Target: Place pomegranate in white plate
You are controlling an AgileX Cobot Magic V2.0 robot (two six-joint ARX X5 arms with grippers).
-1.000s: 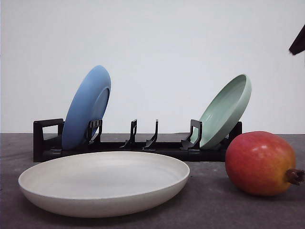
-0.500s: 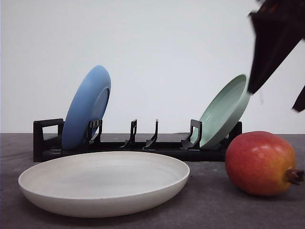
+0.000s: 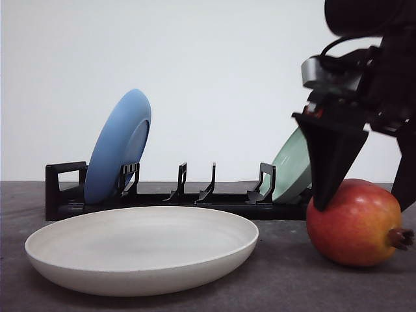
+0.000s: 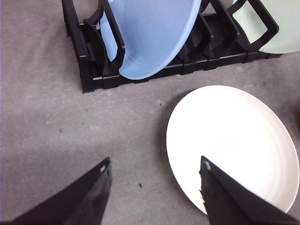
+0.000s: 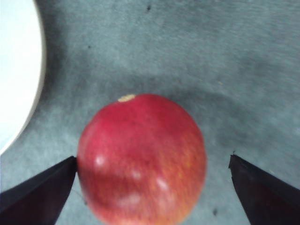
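The red-orange pomegranate [image 3: 354, 224] lies on the grey table at the right, its brown crown pointing right. My right gripper [image 3: 364, 201] hangs open over it, one finger at its left side and the other at the frame's right edge. Seen from the right wrist, the pomegranate [image 5: 142, 157] sits between the two spread fingertips of my right gripper [image 5: 152, 174], close to one and apart from the other. The white plate [image 3: 140, 248] lies flat on the table to the fruit's left, with nothing in it. My left gripper [image 4: 154, 171] is open above the table beside the white plate [image 4: 234, 140].
A black dish rack [image 3: 65, 195] stands behind the white plate. It holds a blue plate [image 3: 120, 146] on the left and a pale green plate [image 3: 292, 166] on the right, both leaning upright. The green plate is close behind my right gripper.
My right arm has come down from the top right corner until its open fingers straddle the pomegranate. The fruit and the plates have not moved.
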